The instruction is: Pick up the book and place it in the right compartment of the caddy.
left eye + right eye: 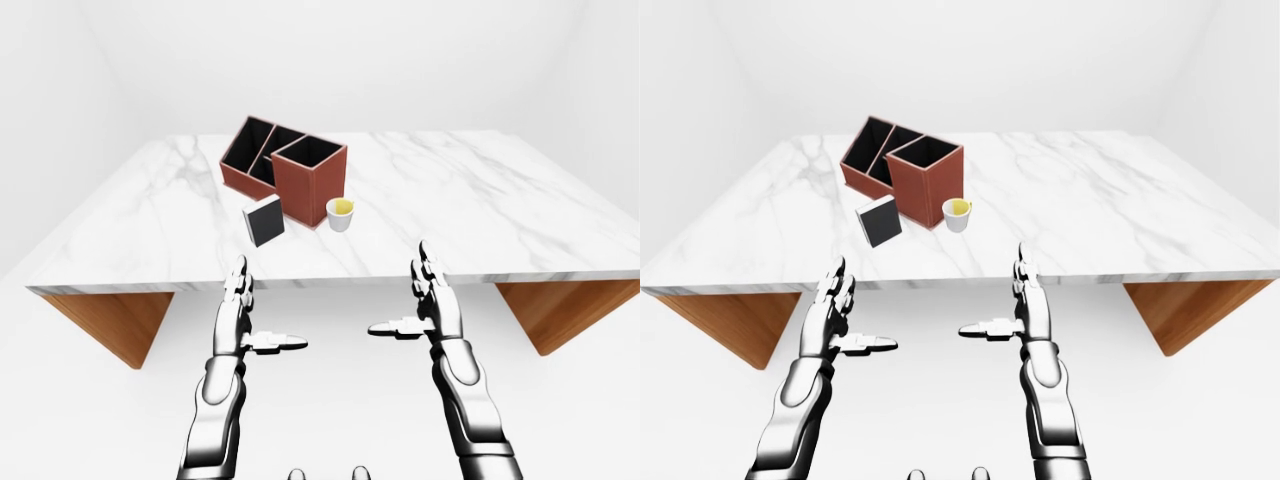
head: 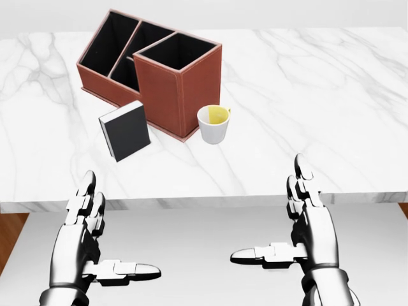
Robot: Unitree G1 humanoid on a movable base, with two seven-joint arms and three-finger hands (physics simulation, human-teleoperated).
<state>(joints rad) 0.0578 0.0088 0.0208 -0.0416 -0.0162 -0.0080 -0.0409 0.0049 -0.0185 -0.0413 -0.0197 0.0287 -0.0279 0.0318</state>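
A dark book (image 2: 126,131) with a pale spine stands upright on the marble table (image 2: 306,95), leaning by the lower left side of the brown caddy (image 2: 178,95). The caddy has four open black compartments; the tall one at its right (image 2: 180,52) is nearest the book. My left hand (image 2: 89,236) and right hand (image 2: 299,223) are both open and empty, held below the table's near edge, apart from everything.
A white cup (image 2: 213,123) with yellow contents stands just right of the caddy. The table's near edge (image 2: 210,203) runs between my hands and the objects. Brown table legs show in the left-eye view (image 1: 115,320).
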